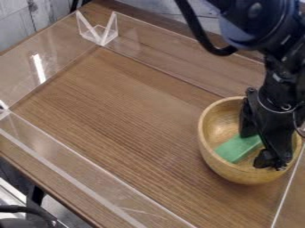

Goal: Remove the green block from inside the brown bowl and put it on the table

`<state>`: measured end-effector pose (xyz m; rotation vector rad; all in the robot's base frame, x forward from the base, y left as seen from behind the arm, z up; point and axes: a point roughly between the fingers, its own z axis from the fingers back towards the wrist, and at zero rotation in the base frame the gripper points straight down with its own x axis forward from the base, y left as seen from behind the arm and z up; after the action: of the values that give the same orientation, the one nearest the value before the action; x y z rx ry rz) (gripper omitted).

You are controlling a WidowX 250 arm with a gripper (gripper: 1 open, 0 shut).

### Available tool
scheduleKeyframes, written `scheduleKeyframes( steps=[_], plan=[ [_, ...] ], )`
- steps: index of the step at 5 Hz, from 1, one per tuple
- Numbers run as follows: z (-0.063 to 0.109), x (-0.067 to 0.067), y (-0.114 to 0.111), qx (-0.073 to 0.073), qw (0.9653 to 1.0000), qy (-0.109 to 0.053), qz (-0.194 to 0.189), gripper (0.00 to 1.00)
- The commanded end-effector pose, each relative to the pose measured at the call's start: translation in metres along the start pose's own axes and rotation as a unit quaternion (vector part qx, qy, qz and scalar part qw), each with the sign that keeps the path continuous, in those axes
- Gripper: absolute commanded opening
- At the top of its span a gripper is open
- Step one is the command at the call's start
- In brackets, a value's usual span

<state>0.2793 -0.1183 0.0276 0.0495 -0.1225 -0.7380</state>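
The brown bowl [215,125] sits at the right front of the table [119,98]. Inside it lies the green block [242,148], tilted against the bowl's inner wall. My gripper [265,145] reaches down into the bowl from above with its black fingers [276,159] spread, one on either side of the block's right end. The jaws are open and I cannot tell whether they touch the block. The arm hides part of the bowl's far right rim.
Low clear acrylic walls [71,183] edge the tabletop. A small clear acrylic stand [98,27] is at the back left corner. Bare wood stretches left of the bowl. The bowl is close to the right wall.
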Motion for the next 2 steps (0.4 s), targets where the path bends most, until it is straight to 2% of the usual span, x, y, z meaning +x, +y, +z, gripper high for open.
scheduleKeyframes(
  steps=[1,2],
  plan=[
    [-0.0211,-0.0224,-0.001,-0.009,0.999,0.042,0.008,1.0],
    [-0.0248,-0.023,0.0005,-0.007,0.9988,0.045,0.016,1.0]
  ],
)
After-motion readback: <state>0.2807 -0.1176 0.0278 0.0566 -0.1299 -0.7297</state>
